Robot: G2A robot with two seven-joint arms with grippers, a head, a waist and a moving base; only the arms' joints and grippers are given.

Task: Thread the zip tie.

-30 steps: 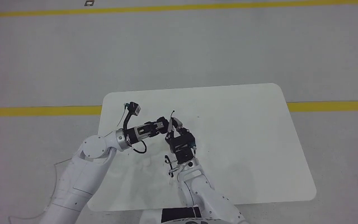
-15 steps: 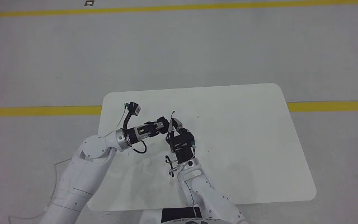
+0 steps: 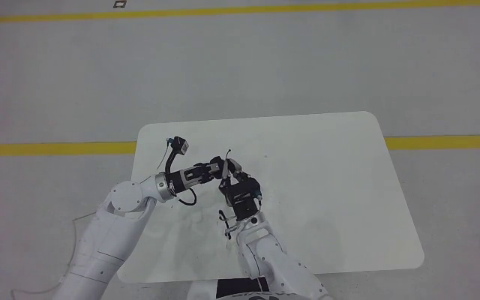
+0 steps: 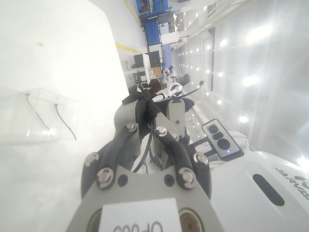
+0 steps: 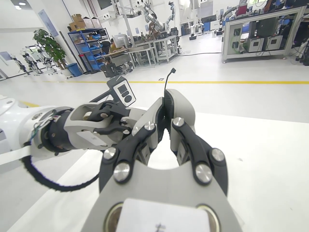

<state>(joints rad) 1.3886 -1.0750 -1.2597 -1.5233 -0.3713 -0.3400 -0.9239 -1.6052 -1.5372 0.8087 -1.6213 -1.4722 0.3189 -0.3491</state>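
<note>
A thin black zip tie stands up out of my right gripper, which is shut on its strap; the head points upward. In the top view the two grippers meet above the white table, left of its middle, with the zip tie poking out past them. My left gripper comes in from the left, pressed against the right one, its fingers closed on a black strap that looks like the tie's lower part. The tie's head shows beyond the left fingers.
A clear plastic box holding two spare zip ties rests on the table beside the left arm. The right half of the table carries nothing. A yellow floor line runs behind the table.
The right gripper has shifted slightly left, closer against the left gripper, carrying the zip tie with it. The left arm has barely moved.
</note>
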